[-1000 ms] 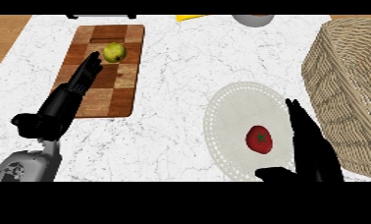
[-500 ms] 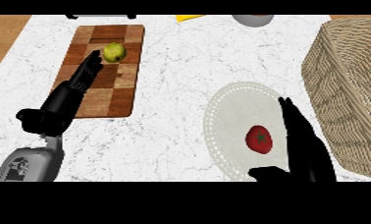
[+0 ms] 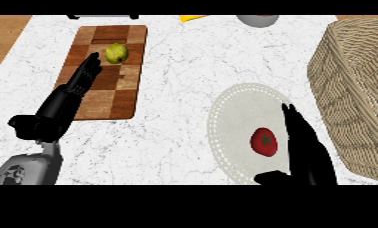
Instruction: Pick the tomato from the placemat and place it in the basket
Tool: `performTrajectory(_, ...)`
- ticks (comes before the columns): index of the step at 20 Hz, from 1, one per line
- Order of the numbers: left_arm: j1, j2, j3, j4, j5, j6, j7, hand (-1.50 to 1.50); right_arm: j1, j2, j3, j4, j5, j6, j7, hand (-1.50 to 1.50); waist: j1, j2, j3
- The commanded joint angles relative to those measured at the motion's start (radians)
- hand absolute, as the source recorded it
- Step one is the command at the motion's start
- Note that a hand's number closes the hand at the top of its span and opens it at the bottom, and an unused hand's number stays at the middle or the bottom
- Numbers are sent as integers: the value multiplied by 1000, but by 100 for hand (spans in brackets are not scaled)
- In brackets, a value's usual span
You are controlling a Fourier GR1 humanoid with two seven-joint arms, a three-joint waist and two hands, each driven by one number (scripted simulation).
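A red tomato (image 3: 264,141) lies on the round white placemat (image 3: 235,117) at the lower right of the counter. My right hand (image 3: 303,151) is open just to the tomato's right, fingers straight and pointing away from me, thumb below the tomato. Whether the fingers touch the tomato I cannot tell. The woven basket (image 3: 350,82) stands at the right edge, beyond the placemat. At the left, my left hand (image 3: 63,101) rests open over the wooden cutting board (image 3: 111,57).
A green-yellow fruit (image 3: 116,53) sits on the cutting board near its far end. A grey bowl (image 3: 258,20) and a yellow object (image 3: 194,17) show at the counter's far edge. Bare marble lies between the board and the placemat.
My right hand has shifted a little to the left, closing in beside the tomato. The left hand and the tomato have stayed where they were.
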Motion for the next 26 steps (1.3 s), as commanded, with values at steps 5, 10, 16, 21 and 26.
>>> performTrajectory(5,2,-30,16,-34,-18,-16,29,0,-118,85,5,208,73,-60,10,-150,4,0,0)
performTrajectory(10,-35,-38,46,43,-45,-26,-19,0,-88,50,-48,239,27,-49,-43,-150,0,1,0)
performTrajectory(16,-16,-49,45,-78,-35,-28,80,0,-67,14,-110,254,-7,-36,-76,-150,1,0,0)
performTrajectory(21,-27,-50,55,-6,-55,-50,26,0,-123,44,-137,407,-42,-79,-152,-150,2,1,0)
performTrajectory(26,-19,-93,21,11,-102,-21,7,0,-128,97,-59,408,-2,-30,-92,150,4,1,0)
